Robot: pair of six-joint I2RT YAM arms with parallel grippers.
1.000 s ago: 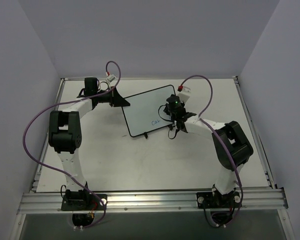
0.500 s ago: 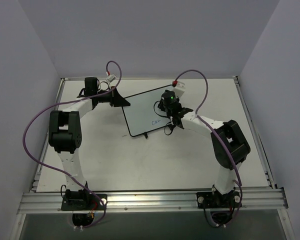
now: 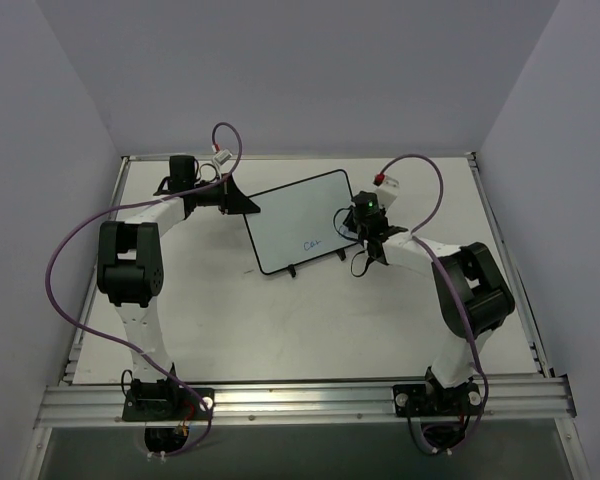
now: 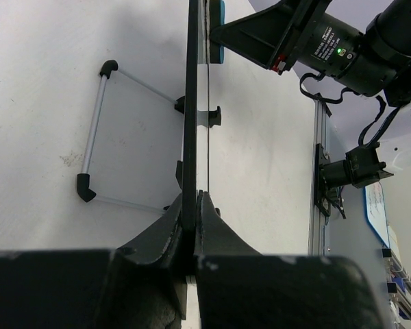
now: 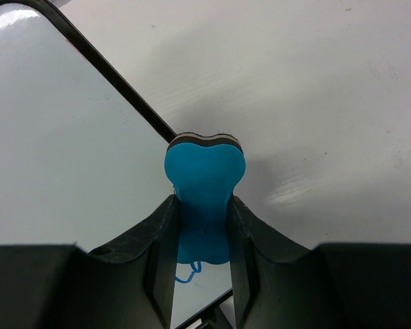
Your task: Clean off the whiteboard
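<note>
The whiteboard [image 3: 292,218] stands tilted at the middle of the table, with blue handwriting [image 3: 312,243] near its lower right. My left gripper [image 3: 245,204] is shut on the board's left edge. In the left wrist view the whiteboard [image 4: 190,103] shows edge-on, pinched by the left gripper [image 4: 192,205]. My right gripper [image 3: 352,228] is at the board's right edge, shut on a blue bone-shaped eraser [image 5: 204,179]. In the right wrist view the eraser's tip overlaps the black frame of the whiteboard [image 5: 68,137], and the handwriting [image 5: 188,274] peeks out below the right gripper [image 5: 204,226].
The board's wire stand [image 4: 89,137] rests on the white table behind it. A metal rail [image 3: 300,400] runs along the table's near edge. Purple cables [image 3: 70,250] loop off both arms. Grey walls close in the table on three sides.
My right gripper with the eraser swept up-left over the board, then moved right to its right edge. The blue writing remains. The left gripper has not moved.
</note>
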